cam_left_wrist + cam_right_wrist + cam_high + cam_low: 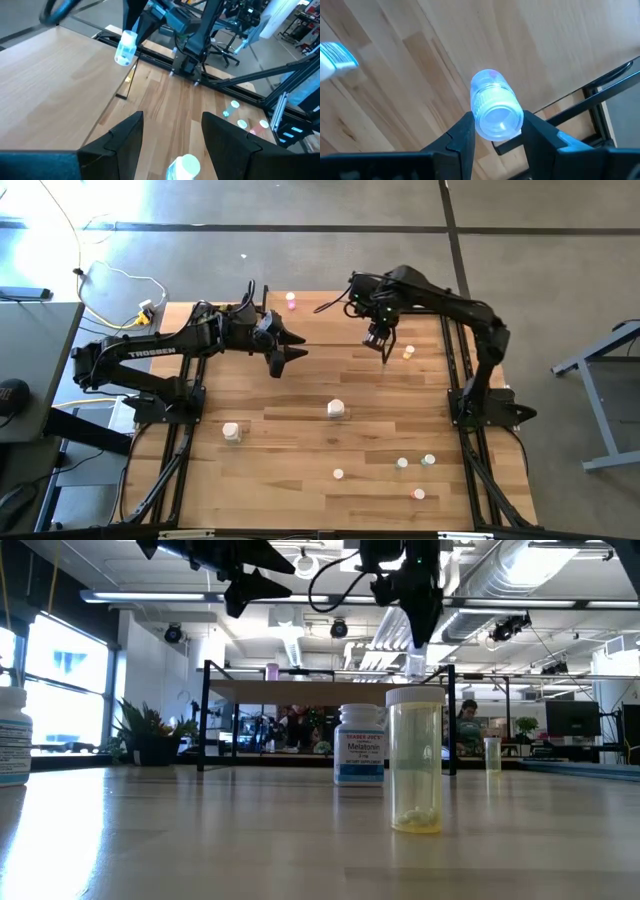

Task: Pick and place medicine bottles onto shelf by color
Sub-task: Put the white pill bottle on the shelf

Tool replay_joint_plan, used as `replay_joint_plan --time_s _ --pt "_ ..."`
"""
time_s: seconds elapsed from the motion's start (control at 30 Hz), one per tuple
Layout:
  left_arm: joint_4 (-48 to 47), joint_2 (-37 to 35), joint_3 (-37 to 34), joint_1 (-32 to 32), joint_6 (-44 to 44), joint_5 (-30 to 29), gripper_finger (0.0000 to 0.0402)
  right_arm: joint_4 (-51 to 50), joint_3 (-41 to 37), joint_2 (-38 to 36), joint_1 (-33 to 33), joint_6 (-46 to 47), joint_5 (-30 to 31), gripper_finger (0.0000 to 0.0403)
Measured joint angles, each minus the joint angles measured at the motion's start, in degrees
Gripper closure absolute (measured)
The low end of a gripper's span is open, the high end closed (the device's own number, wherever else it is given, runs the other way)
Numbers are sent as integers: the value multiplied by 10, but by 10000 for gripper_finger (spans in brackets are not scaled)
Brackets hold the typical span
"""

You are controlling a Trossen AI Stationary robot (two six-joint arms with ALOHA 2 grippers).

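Currently the right gripper is pinching a small clear white-capped bottle above the light-wood shelf, toward one o'clock; its narrow grip risks slipping. Left gripper is hovering, fingers spread.

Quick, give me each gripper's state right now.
Left gripper: open, holding nothing.
Right gripper: shut on a clear bottle.
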Motion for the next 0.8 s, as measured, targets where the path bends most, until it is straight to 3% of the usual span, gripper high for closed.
replay_joint_plan --time_s 0.37,0.8 --pt "0 0 0 0 0 0 209 1 1 15 -26 -15 10 281" --pt "-28 0 0 0 0 1 209 16 9 16 -30 -26 11 204"
